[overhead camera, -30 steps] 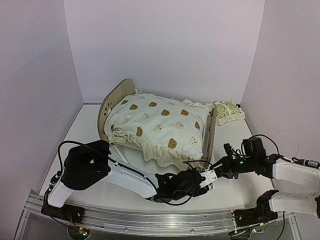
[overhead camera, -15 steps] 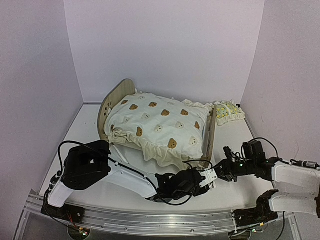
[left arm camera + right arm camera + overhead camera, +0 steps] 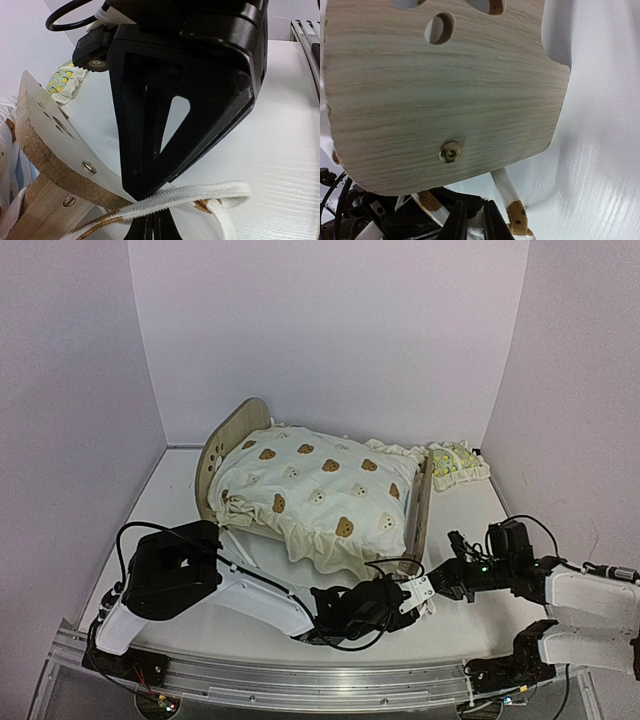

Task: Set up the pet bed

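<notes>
White bench (image 3: 470, 525), pet bed (image 3: 225, 448) in the middle: wood frame, likely stiff and light, so grab an end board (image 3: 421, 505), not the floppy bear-print cushion (image 3: 320, 490) on top. Left end effector (image 3: 412, 600) closed by the white strap (image 3: 200, 193); right end effector (image 3: 438, 586) narrow, grip unclear.

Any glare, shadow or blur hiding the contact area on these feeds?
Top external: even, soft light, sharp, no glare. Left wrist: the left end effector is a dark mass filling the middle; the white strap is sharp. Right wrist: the pet bed end board grain is crisp, but shadow beneath it dims the right end effector.
</notes>
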Robot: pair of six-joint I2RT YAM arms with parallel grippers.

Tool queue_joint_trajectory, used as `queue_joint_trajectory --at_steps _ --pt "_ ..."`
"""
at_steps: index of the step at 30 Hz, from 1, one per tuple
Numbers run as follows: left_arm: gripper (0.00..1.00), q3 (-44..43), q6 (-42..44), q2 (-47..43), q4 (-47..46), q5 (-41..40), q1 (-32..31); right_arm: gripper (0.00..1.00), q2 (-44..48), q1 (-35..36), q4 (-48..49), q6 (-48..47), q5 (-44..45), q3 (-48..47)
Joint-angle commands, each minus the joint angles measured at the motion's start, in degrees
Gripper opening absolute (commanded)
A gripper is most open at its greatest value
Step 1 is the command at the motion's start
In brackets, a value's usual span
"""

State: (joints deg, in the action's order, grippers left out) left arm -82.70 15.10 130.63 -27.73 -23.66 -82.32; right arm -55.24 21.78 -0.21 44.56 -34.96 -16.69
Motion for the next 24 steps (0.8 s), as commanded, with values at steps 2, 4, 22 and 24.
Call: queue_joint_trajectory --at_steps 2,4,22,24 --pt "0.0 -1.3 -0.5 1.2 -2.8 -1.5 0.4 0.07 0.7 -0.2 1.7 0.7 -1.5 0.4" --pt "0.0 -1.5 -0.6 1.3 -2.7 -1.6 0.4 0.04 0.7 -0.2 1.7 0.8 -1.4 0.4" --pt "0.44 2.0 -4.2 -2.5 5.4 -0.9 0.0 0.0 0.1 -0.1 1.7 1.2 2.1 -0.3" --pt "0.46 3.5 -4.3 -3.8 5.6 -1.0 -0.3 0.0 0.0 -0.1 1.7 1.3 2.5 -0.4"
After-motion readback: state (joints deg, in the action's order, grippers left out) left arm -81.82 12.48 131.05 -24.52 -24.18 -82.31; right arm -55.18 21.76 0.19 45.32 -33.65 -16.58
